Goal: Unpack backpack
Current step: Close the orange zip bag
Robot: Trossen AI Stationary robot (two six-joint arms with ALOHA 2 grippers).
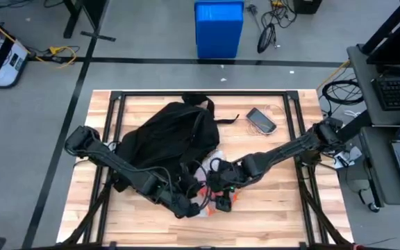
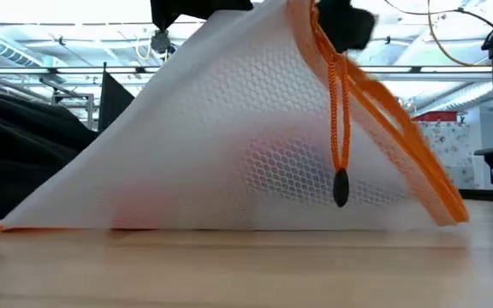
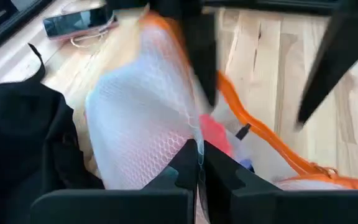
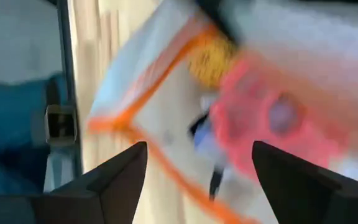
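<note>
a white mesh pouch (image 2: 229, 137) with orange trim fills the low view, its lower edge on the table (image 1: 269, 215) and an orange zip cord (image 2: 339, 128) hanging down its side. the left gripper (image 3: 199, 163) is pinched tight on the pouch's mesh. the right gripper (image 4: 197, 174) is spread wide just beside the pouch, gripping nothing. the backpack (image 1: 165, 135) lies right behind the pouch, toward the table's far edge. a phone (image 1: 261, 119) sits beside the backpack.
</note>
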